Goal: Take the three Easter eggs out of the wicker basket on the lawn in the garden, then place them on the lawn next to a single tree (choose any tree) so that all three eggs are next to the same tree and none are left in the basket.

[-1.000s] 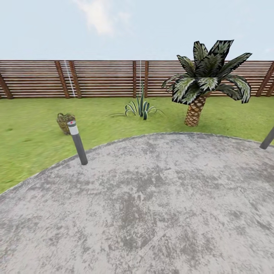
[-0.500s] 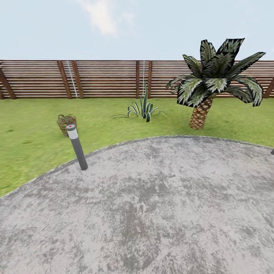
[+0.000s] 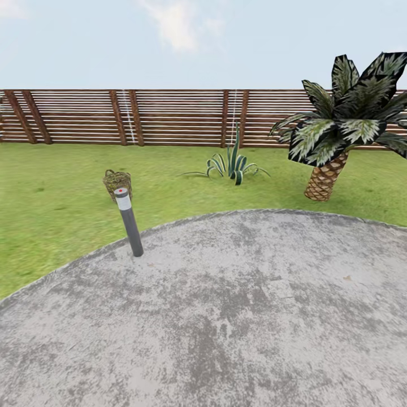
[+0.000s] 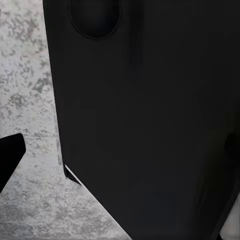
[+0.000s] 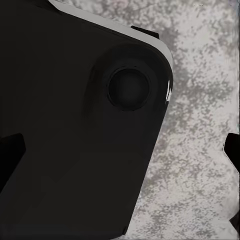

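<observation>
The wicker basket [image 3: 117, 182] stands far off on the lawn [image 3: 51, 209], just behind a grey bollard in the head view. The Easter eggs cannot be made out inside it at this distance. The tree is on the right in the head view. In the left wrist view my left gripper [image 4: 120, 155] is open against my own black body, one fingertip [image 4: 10, 157] showing over grey stone. In the right wrist view my right gripper [image 5: 120, 150] is open too, its fingertips [image 5: 10, 150] wide apart with nothing between them.
A round grey stone patio [image 3: 226, 316] lies under me. A grey bollard [image 3: 129, 222] stands on the patio's rim in front of the basket. A palm [image 3: 328, 164] and a spiky plant [image 3: 233, 164] grow on the grass. A brown slatted fence [image 3: 169, 117] closes the back.
The whole head view has shifted: basket, bollard, plant and palm all sit further right in the picture, and the second bollard at the right edge has left the frame. The camera has turned left.
</observation>
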{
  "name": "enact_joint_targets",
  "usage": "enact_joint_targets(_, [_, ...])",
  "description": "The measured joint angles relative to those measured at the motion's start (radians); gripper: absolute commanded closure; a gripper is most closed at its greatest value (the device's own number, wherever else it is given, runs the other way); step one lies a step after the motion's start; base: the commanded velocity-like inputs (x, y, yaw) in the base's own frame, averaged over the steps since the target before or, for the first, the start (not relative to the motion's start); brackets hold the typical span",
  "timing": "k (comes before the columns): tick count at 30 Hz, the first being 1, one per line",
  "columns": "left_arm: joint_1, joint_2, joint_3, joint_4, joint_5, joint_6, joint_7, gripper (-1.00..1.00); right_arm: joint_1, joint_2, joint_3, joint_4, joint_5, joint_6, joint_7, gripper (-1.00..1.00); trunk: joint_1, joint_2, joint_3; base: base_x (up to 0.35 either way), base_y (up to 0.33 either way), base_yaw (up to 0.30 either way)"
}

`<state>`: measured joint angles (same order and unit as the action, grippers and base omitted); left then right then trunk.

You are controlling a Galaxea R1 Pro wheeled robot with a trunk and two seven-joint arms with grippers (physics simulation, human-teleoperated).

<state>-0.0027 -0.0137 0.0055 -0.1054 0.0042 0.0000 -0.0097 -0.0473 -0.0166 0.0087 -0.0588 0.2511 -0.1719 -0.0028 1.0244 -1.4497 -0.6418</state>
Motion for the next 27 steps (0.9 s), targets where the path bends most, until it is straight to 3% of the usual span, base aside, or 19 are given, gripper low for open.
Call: enact_joint_targets(27, [0.0,0.0,0.0,0.0,0.0,0.0,0.0,-1.0,0.0,0.0,0.0,0.0,0.0,0.0,0.0,-1.0,0.0,0.0,0.0,0.339,0.0,0.202])
